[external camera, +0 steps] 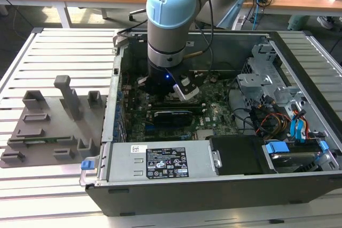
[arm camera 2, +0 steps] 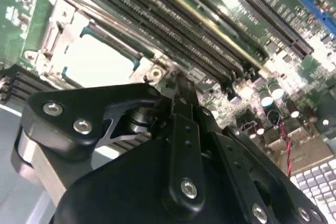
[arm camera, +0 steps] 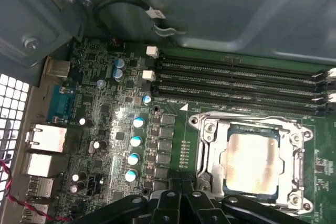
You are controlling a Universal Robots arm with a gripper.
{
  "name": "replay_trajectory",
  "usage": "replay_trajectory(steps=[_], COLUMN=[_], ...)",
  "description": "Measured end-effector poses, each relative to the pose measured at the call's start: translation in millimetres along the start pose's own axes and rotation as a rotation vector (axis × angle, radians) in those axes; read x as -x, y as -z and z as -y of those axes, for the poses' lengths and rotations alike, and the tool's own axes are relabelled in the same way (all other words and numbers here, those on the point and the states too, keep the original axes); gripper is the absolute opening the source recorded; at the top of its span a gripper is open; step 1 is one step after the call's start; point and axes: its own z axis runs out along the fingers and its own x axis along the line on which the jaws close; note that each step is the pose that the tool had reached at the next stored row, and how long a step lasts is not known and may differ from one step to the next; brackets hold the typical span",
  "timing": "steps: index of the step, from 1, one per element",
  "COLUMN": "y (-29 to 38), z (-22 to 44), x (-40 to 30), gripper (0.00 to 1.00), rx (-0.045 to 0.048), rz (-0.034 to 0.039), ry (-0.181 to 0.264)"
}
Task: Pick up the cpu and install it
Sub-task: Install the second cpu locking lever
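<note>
Cpu: seated in the socket, silver top up.
Gripper: fingers pressed together, empty, just beside the socket.
Arm: down inside the case.

Grey cylindrical arm in the upper middle of the exterior view, capped by a rounded pale-blue joint cover with a faint embossed mark. Below it a black wrist section with a small blue light and a silver-and-black block. Black cable running along the arm's side. In the second wrist view, end effector of matte black linkage plates, fastened with silver screws, over a silver-grey base.
</note>
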Motion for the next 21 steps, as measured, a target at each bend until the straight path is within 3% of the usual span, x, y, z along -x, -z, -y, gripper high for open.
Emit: replay_trajectory(steps=[3, 4, 11, 13, 17, 21], y=[5.1, 5.9, 6.9, 6.6, 5.8, 4.6], z=[-3.1, -3.9, -6.6, -8.7, -12.6, -19.8], x=[2.8, 4.6, 21.4, 33.4, 46.6, 54.9], gripper=[0.11, 0.11, 0.11, 0.11, 0.11, 0.11], rx=[-0.0068, -0.0128, -0.0697, -0.0861, -0.1047, -0.1308], rz=[-0.0008, -0.0015, -0.0117, -0.0178, -0.0246, -0.0290], ry=[0.000, 0.000, -0.002, -0.003, -0.004, -0.005])
